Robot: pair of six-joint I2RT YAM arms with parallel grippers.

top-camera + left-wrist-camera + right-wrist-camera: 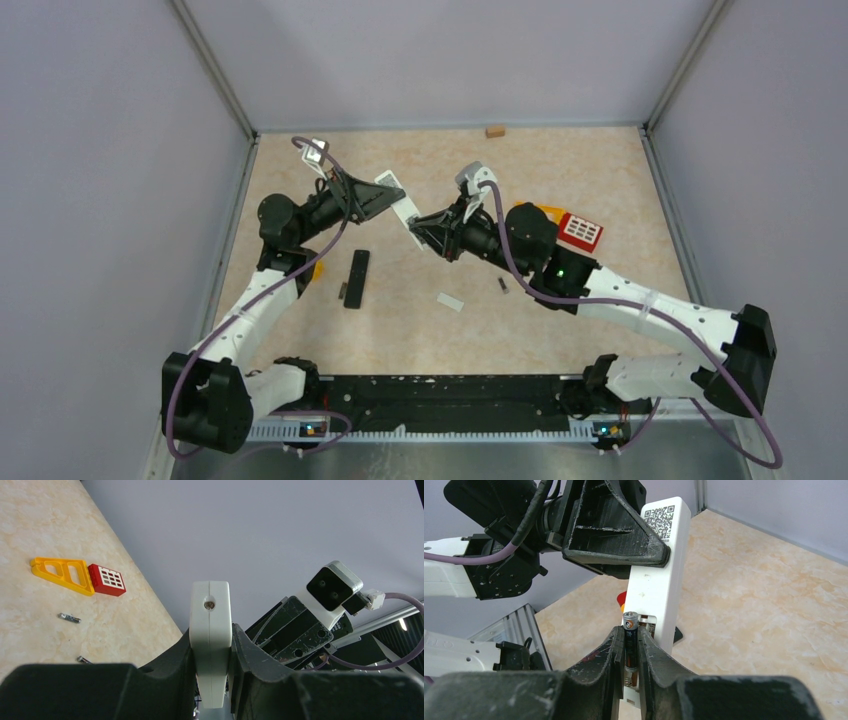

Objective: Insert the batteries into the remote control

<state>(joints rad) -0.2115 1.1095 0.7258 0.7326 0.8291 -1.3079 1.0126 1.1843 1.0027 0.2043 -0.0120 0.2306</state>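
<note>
Right wrist: my right hand (631,639) pinches a battery (630,622), left hand (211,655) clamps the remote (664,590). Any tilt, it could jam.

Top external camera: fixed high above the white remote (399,205), on its near side and well away, looking down over the whole table (600,170). Left wrist camera: hard behind the remote, sighting along its narrow edge; the red block (106,579) lies beyond it. Right wrist camera: close to the remote, facing slantwise down at its back. All three views share the remote.
</note>
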